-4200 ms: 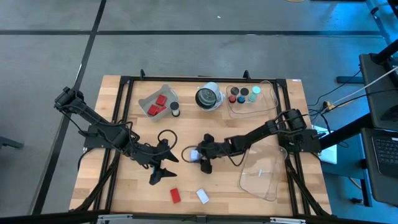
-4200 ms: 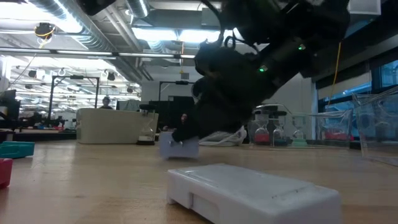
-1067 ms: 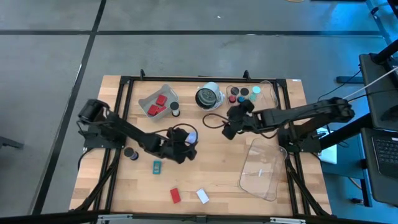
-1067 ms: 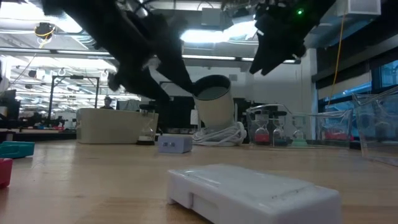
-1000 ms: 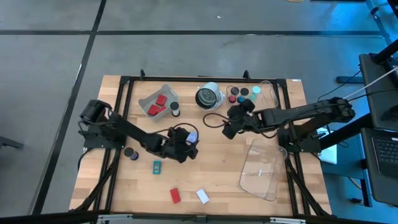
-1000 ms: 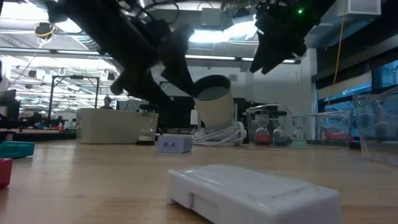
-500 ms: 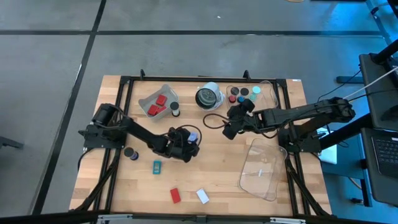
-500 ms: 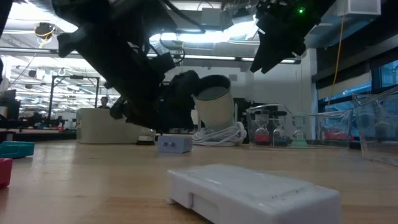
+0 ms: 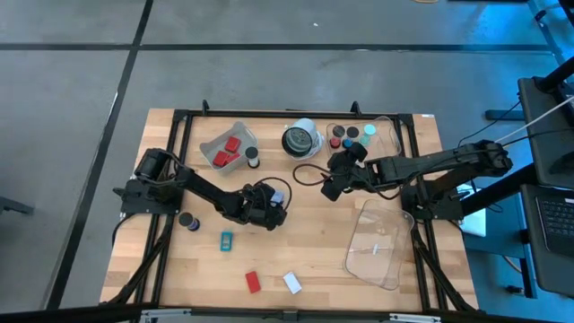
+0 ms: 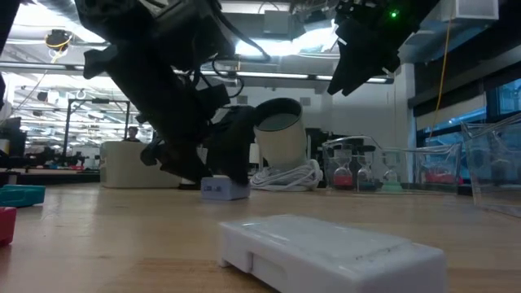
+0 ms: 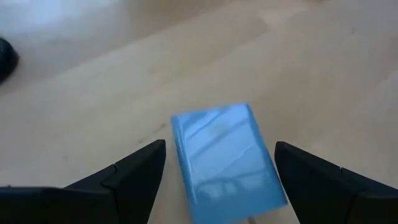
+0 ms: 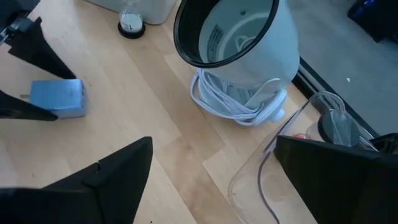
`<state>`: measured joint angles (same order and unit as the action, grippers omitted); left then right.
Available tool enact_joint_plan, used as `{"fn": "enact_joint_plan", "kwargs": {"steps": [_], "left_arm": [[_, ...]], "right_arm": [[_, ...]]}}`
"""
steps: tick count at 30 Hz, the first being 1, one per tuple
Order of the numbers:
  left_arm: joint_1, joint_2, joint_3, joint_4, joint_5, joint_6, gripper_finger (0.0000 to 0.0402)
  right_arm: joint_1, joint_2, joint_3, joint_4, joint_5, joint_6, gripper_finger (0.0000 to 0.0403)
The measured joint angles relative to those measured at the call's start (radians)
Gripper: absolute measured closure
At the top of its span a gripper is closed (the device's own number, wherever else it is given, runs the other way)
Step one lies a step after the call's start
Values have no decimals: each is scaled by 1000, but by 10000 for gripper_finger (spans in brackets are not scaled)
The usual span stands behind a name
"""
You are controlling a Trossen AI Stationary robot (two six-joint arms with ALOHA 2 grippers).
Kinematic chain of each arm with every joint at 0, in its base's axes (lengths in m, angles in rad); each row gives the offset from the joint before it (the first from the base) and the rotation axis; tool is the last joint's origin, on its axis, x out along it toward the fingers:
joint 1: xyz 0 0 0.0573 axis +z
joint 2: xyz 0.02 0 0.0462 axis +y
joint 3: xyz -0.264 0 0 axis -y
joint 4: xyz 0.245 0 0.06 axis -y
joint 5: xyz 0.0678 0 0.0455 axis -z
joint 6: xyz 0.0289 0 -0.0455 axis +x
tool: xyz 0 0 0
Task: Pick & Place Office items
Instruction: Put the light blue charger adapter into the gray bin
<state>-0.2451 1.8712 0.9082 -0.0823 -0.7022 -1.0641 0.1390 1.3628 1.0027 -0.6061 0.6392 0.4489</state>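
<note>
The left gripper point(image 11: 217, 163) is down at mid-table, fingers apart, with the pale-blue block point(image 11: 225, 162) lying between them, unclamped. The right gripper point(image 9: 328, 187) hovers to its right, fingers spread, holding nothing.

Pale wood, dark arms, small spots of colour

The worktop point(image 9: 314, 251) is light wood with plank lines, framed in black. Both arms and their fingers point(image 11: 130, 174) are black. A pale-blue block point(image 11: 227, 158) lies between the left fingers. Elsewhere: a teal block point(image 9: 226, 240), a red block point(image 9: 253, 282), a white block point(image 9: 292, 283), red blocks point(image 9: 226, 151) in a grey tray, and a white round object point(image 12: 239, 43) with a black rim.
</note>
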Motion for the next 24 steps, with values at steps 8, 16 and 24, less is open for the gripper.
{"fn": "enact_joint_plan", "kwargs": {"steps": [8, 16, 24], "left_arm": [[15, 32, 4, 9, 36, 8, 103], [12, 9, 3, -12, 36, 4, 158], [12, -78, 21, -38, 81, 84, 191]], "right_arm": [[0, 0, 0, 0, 0, 1, 60], [0, 0, 0, 0, 0, 3, 60], [0, 0, 0, 0, -29, 7, 60]]}}
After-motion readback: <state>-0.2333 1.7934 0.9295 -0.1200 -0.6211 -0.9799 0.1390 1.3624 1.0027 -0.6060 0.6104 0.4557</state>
